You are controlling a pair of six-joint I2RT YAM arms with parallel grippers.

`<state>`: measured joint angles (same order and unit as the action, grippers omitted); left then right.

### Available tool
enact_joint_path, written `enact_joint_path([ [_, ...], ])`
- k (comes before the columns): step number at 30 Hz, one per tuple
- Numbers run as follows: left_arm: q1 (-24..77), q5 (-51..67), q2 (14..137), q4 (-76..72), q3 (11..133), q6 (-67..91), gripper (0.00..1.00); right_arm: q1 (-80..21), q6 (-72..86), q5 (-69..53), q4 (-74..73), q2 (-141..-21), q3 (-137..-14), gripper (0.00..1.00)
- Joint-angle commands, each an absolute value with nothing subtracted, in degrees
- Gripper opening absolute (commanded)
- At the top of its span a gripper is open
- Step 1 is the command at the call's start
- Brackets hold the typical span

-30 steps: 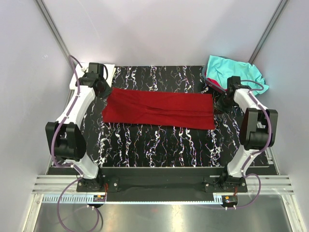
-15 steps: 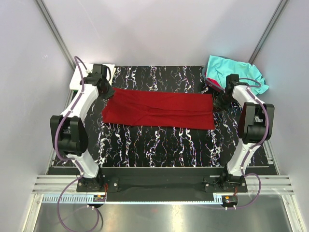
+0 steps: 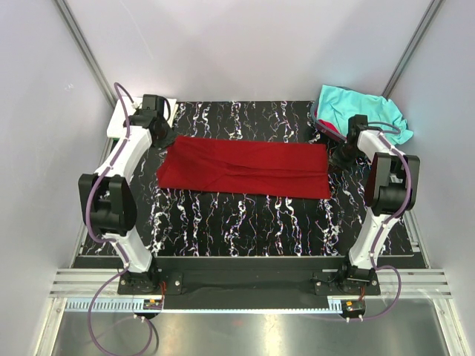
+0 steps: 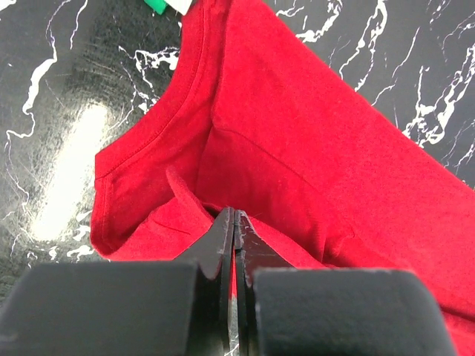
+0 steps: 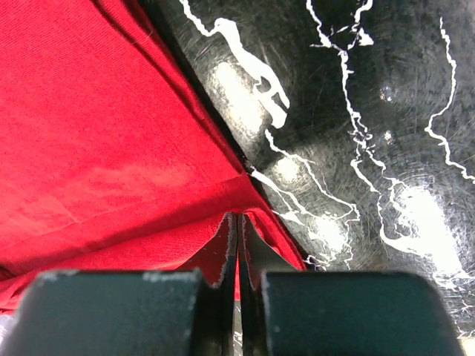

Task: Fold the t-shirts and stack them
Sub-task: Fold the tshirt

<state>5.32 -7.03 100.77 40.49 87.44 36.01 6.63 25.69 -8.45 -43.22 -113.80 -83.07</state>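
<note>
Mid-fold. Red shirt (image 3: pixel 245 169) lies as a long band across the mat (image 3: pixel 245 226). Left gripper (image 4: pixel 234 222) is clamped on its collar end, right gripper (image 5: pixel 237 226) on its hem end. Next, we judge: lift both ends evenly and fold over.

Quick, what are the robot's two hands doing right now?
Left gripper: shut on the dark red t-shirt, near its collar.
Right gripper: shut on the same shirt's other end.
</note>
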Motion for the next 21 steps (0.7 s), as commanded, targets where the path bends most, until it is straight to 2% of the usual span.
enact_joint_path([
  [1, 4.66, -6.51, 102.13, 37.71, 91.14, 35.68, 0.00, 7.03, 24.87, -7.03, -43.86, -114.96, -85.87, 0.00],
  [21, 3.16, -5.98, 107.93, 37.35, 94.83, 35.77, 0.00, 7.03, 25.66, -7.12, -43.42, -116.54, -87.01, 0.00],
])
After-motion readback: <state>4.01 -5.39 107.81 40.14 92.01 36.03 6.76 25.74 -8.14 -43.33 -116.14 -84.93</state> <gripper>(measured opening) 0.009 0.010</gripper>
